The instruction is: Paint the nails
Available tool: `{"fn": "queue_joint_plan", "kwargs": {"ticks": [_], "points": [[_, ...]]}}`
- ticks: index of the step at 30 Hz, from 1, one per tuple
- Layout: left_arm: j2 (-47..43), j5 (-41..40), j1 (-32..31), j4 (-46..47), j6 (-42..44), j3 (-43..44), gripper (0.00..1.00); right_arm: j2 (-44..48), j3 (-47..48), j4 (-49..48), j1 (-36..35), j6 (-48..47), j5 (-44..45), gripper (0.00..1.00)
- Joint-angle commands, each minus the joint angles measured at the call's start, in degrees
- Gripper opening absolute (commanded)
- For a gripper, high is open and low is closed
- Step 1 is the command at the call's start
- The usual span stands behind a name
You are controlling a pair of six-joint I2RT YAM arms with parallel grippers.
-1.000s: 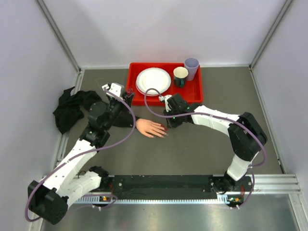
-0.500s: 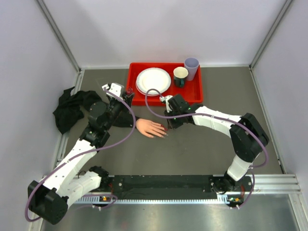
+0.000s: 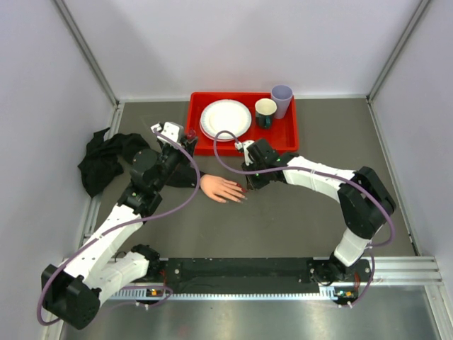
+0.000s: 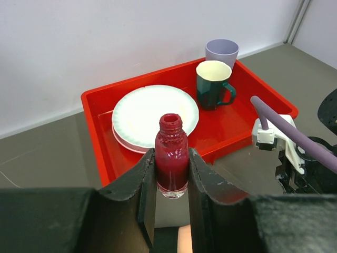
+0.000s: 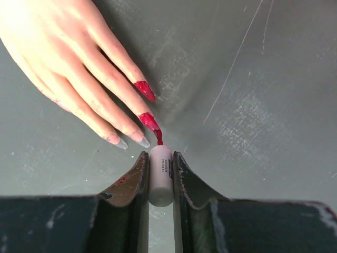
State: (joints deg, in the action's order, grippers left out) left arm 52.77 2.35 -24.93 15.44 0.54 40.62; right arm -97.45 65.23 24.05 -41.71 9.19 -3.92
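Observation:
A pale mannequin hand [image 3: 221,188] with a black sleeve lies on the table, fingers pointing right. In the right wrist view two nails [image 5: 144,90] are dark red and two further nails [image 5: 140,138] are bare. My right gripper [image 5: 160,158] is shut on a white brush cap [image 5: 160,174]; its red brush tip touches a red nail [image 5: 150,122]. My left gripper [image 4: 171,158] is shut on an open bottle of red nail polish [image 4: 171,155], held upright above the sleeve.
A red tray [image 3: 283,138] at the back holds a white plate [image 3: 226,118], a dark green mug [image 3: 265,112] and a lilac cup [image 3: 282,100]. A black cloth [image 3: 99,159] lies at the left wall.
The right gripper has shifted slightly right. The left arm holds still.

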Motion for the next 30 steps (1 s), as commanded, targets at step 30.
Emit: {"fn": "queue_joint_plan", "kwargs": {"ticks": [30], "points": [[-0.2, 0.5, 0.2, 3.3, -0.1, 0.7, 0.0, 1.7, 0.5, -1.4, 0.3, 0.1, -1.2, 0.0]]}}
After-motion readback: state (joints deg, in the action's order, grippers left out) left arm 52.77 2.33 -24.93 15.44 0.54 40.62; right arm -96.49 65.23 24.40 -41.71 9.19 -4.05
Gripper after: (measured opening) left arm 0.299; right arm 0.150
